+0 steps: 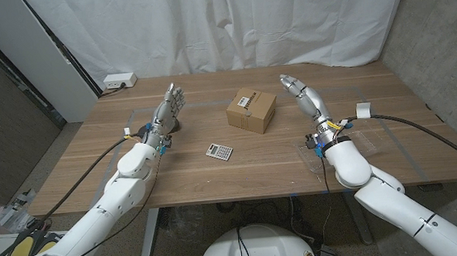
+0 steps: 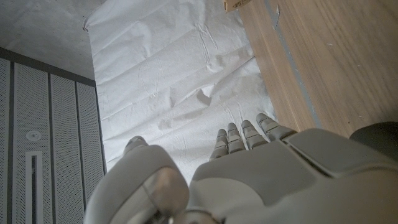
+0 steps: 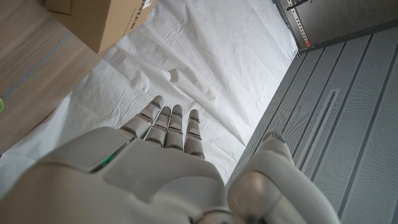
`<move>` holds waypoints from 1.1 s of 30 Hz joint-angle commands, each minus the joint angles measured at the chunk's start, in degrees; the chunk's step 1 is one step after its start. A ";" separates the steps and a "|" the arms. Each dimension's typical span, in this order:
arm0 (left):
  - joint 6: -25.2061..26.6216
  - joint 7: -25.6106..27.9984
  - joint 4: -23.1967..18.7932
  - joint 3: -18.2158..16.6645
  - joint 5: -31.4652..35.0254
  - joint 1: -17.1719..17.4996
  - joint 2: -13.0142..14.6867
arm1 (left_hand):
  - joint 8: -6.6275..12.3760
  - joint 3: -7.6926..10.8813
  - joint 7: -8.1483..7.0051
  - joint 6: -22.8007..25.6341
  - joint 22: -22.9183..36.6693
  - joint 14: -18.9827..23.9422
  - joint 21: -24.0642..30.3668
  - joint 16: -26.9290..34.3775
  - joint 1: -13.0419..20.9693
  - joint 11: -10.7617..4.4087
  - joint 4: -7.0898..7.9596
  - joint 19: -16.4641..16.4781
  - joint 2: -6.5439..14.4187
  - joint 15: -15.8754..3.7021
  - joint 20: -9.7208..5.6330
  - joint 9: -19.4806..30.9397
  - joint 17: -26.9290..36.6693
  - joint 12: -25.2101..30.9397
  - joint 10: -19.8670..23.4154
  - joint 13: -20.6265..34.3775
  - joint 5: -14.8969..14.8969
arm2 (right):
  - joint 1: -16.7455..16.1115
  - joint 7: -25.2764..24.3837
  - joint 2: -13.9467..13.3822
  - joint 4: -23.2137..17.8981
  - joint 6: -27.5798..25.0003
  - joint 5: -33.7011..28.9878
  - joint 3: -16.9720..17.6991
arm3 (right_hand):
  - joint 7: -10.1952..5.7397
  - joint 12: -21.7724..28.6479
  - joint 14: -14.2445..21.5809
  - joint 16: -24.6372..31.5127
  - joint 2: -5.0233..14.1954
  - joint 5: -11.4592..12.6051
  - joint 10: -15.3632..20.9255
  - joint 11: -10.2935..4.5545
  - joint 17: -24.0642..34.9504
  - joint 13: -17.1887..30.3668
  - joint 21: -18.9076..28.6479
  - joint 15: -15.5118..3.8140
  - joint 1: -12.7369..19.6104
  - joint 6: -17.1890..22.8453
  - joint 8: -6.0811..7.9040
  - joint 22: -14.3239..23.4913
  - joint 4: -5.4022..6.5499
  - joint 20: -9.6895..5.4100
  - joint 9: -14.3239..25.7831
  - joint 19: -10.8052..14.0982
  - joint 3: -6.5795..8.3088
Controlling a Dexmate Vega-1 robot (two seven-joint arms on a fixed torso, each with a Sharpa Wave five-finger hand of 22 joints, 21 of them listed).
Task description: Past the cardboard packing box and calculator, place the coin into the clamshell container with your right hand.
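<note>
Right hand point(image 1: 302, 91) is up off the table, fingers point(image 3: 169, 126) straight and side by side, nothing in them, just right of the box point(image 1: 252, 110). Left hand point(image 1: 169, 107) is raised too, fingers slightly spread, empty. Calculator point(image 1: 220, 152) lies before the box. Clamshell point(image 1: 368, 142) sits by the right forearm; I can't make out the coin.

Brown cardboard packing box point(image 1: 252, 110), top face: a white label with dark print and a line of dark lettering beside it; neither is legible in the head view.
Brown cardboard packing box, side face: dark printed lettering along the edge in the right wrist view; characters cut off, not legible.
Small grey calculator point(image 1: 219, 151): rows of keys visible on the bench; key markings too small to read.
Legible text: none.
</note>
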 commanded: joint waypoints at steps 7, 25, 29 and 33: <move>0.76 -0.66 -0.66 -0.06 -0.80 0.80 0.40 | -0.09 -0.20 0.12 0.43 0.20 -0.19 -0.04 -0.23 0.89 -0.05 -0.33 -0.35 0.25 0.16 -2.00 0.24 0.13 0.01 0.34 0.23 -0.35 | -1.64 -3.94 0.87 -2.14 -1.50 -7.26 -0.52 | -0.60 -0.12 0.61 -0.17 0.58 -0.37 0.88 -0.72 0.16 0.25 0.00 -0.05 2.14 1.01 0.47 0.10 -0.86 0.23 0.30 0.16 0.81; -0.47 -1.46 0.11 0.52 -0.21 0.66 -0.01 | -0.14 -0.27 0.17 0.54 0.22 -0.19 -0.02 -0.26 1.17 0.08 -0.34 -0.44 0.60 0.11 -1.92 0.25 0.15 -0.08 0.32 0.24 -0.63 | -2.31 -8.94 1.67 -4.66 -6.86 -17.73 -2.73 | -2.54 -0.33 0.61 -0.24 1.13 -0.27 0.70 -1.27 0.21 0.36 -0.19 -0.06 6.66 2.14 0.60 0.03 -2.38 0.72 0.40 -0.21 2.31; -0.30 -1.39 0.06 0.58 -0.20 0.76 0.04 | -0.17 -0.29 0.12 0.52 0.22 -0.21 -0.05 -0.27 1.24 -0.04 -0.35 -0.54 0.68 0.17 -1.88 0.26 0.16 -0.10 0.29 0.24 -0.71 | -2.18 -9.39 1.47 -5.12 -8.11 -19.53 -3.19 | -2.85 -0.36 0.58 -0.26 1.15 -0.25 0.66 -1.42 0.21 0.38 -0.20 -0.05 7.53 2.42 0.66 0.02 -2.56 0.80 0.42 -0.21 2.57; -0.76 -0.86 -0.75 0.19 -0.18 1.47 0.27 | -0.22 -0.31 0.12 0.46 0.22 -0.22 -0.08 -0.27 1.31 -0.04 -0.35 -0.68 0.76 0.15 -1.72 0.26 0.16 -0.11 0.33 0.24 -0.78 | -1.84 -9.54 1.52 -5.51 -9.35 -20.73 -3.77 | -3.25 -0.40 0.64 -0.24 1.14 -0.22 0.58 -1.36 0.21 0.40 -0.20 -0.10 8.68 2.07 0.44 0.01 -2.75 0.90 0.44 -0.20 2.90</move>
